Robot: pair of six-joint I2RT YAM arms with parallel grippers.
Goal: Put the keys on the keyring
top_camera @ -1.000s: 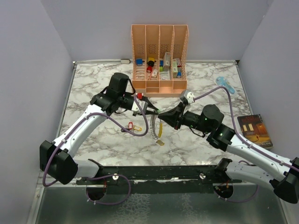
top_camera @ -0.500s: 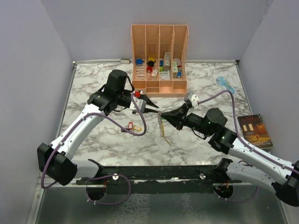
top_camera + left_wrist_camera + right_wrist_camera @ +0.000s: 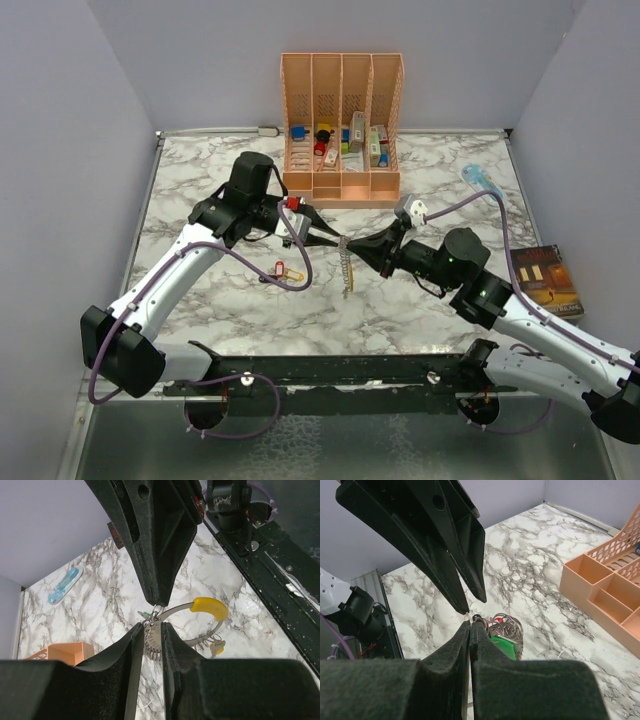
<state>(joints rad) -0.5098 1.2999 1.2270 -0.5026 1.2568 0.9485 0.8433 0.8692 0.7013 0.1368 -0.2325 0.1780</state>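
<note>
Marble-patterned table (image 3: 200,180), two arms meeting tip to tip over its middle.

Count at the meeting point: 2 grippers, 1 keyring, 1 key in hand.
- Left gripper (image 3: 332,238): reaches in from the left. Jaws stand at a narrow gap, close to a green-tagged key (image 3: 500,647). A scrap of red and some wire rings sit right beside the green tag. Whether the red belongs to a second key I cannot tell.
- Right gripper (image 3: 354,244): reaches in from the right, jaws pressed fully together, pinching the top end of the keyring (image 3: 346,272).
- The keyring hangs from that pinch, with its beaded chain toward the near side. The left wrist view shows 1 yellow band (image 3: 209,607) and 1 small yellow tag (image 3: 217,649) on the loop. Whether its lower end touches the marble I cannot tell.

On the table, left of the keyring and apart from it: 3 more keys lying together, 1 red tag (image 3: 279,267), 1 yellow tag (image 3: 294,274) and 1 black tag.

Elsewhere: 1 peach organizer (image 3: 342,185) with 4 slots at the far middle, holding small coloured items. 1 light-blue gadget (image 3: 482,182) lies far right. 1 book (image 3: 545,282) lies at the right edge.
</note>
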